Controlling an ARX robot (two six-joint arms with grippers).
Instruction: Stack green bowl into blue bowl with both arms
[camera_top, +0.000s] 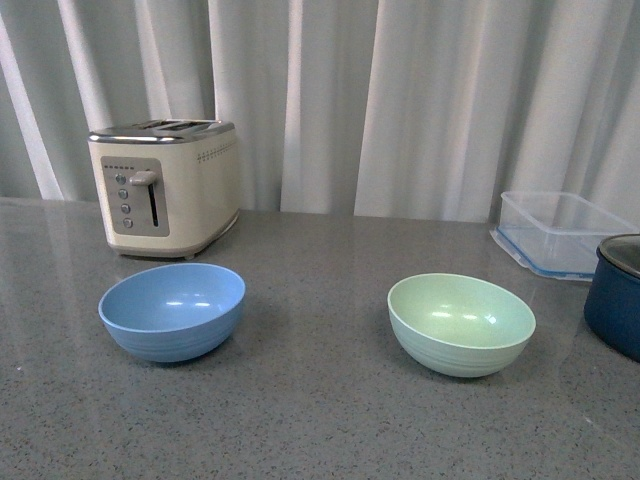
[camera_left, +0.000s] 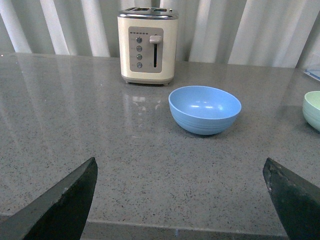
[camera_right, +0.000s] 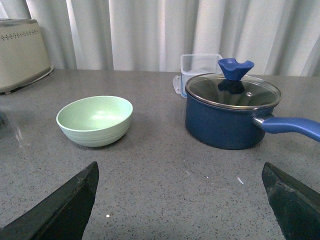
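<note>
The light blue bowl (camera_top: 172, 310) stands upright and empty on the grey counter at the left; the left wrist view shows the blue bowl (camera_left: 205, 109) too. The pale green bowl (camera_top: 461, 323) sits upright and empty at the right, well apart from it, and appears as the green bowl (camera_right: 94, 120) in the right wrist view. My left gripper (camera_left: 180, 182) hangs open over bare counter, short of the blue bowl. My right gripper (camera_right: 180, 182) is open too, short of the green bowl, with nothing between its fingers. Neither arm shows in the front view.
A cream toaster (camera_top: 165, 186) stands behind the blue bowl. A clear plastic container (camera_top: 560, 232) sits at the back right. A dark navy pot (camera_right: 232, 111) with a glass lid and long blue handle stands right of the green bowl. White curtains hang behind.
</note>
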